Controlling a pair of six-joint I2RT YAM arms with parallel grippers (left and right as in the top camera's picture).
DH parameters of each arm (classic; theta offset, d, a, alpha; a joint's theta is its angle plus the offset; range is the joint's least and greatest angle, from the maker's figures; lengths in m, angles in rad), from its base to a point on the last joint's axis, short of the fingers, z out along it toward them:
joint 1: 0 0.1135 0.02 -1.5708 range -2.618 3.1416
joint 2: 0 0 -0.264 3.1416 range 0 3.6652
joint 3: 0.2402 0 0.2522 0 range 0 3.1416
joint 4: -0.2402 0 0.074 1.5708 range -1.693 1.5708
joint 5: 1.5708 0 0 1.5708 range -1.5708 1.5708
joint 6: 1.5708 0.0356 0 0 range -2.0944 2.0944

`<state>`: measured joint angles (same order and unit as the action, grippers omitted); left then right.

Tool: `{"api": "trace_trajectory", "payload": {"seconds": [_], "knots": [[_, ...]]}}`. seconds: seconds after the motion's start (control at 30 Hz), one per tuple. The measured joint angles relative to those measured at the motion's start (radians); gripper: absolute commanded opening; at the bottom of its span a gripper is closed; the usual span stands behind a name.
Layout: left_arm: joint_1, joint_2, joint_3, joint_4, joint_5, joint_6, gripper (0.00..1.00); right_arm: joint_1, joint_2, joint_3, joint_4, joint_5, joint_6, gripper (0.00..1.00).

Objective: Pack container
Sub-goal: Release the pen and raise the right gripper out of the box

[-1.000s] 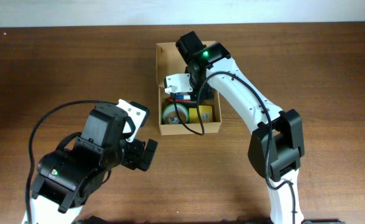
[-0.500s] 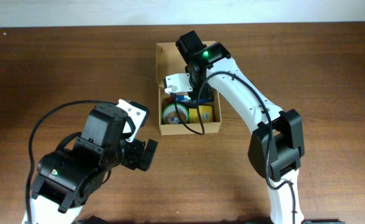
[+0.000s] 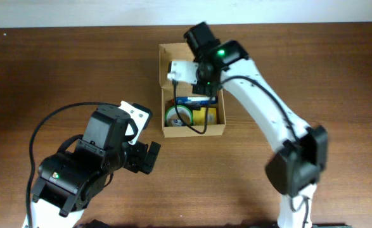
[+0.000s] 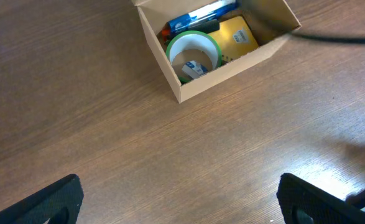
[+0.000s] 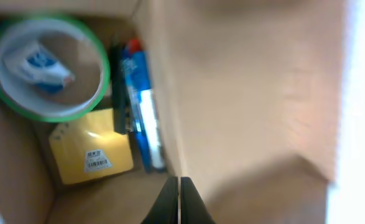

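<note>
The container (image 3: 166,130) sat at the 12 o'clock side of the table (image 3: 59,69), open at the top. Its contents were crowded toward its 6 o'clock end: a green tape roll (image 4: 193,53), a yellow pad (image 4: 238,37) at the roll's 3 o'clock, and a blue pen (image 5: 142,124) lying along the 12 o'clock side of both. In the right wrist view a broad cardboard panel (image 5: 250,93), probably the lid flap, filled the frame beside the pen.

The right tool (image 5: 179,199) was pinched fully shut with nothing between its fingers, and it was rising above the container's 12 o'clock half. Whether it touched the cardboard could not be told.

The likeliest trouble was the container sliding. Nothing braced it, so a push on the flap from a closed tool would probably shove the light box across the table instead of folding the hinge. The narrow shut tip could also skid off the panel and dig into the pen. The tape roll lay flat in the box, but a lid brought down over it might still spring back up.

A black cable (image 3: 201,132) drooped across the container's 6 o'clock wall and could hook the rim and drag it.

The left tool (image 3: 146,156) stood spread wide and empty at the container's 7 o'clock, well apart from it and in no place to steady anything.
</note>
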<state>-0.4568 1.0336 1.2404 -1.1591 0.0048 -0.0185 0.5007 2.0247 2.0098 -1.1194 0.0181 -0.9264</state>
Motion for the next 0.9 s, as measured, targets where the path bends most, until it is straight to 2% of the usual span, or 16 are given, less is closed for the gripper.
{"api": "trace_trajectory", "payload": {"seconds": [0.17,0.4,0.9], "knots": [[0.0,0.0,0.0,0.0,0.0,0.0,1.0,-0.008,-0.116,0.004,-0.007,0.0,0.186,0.04],[0.0,0.0,0.0,0.0,0.0,0.0,1.0,-0.076,-0.122,0.002,-0.125,0.0,0.375,0.04],[0.0,0.0,0.0,0.0,0.0,0.0,0.99,-0.09,-0.214,0.002,-0.171,-0.05,0.427,0.04]]}}
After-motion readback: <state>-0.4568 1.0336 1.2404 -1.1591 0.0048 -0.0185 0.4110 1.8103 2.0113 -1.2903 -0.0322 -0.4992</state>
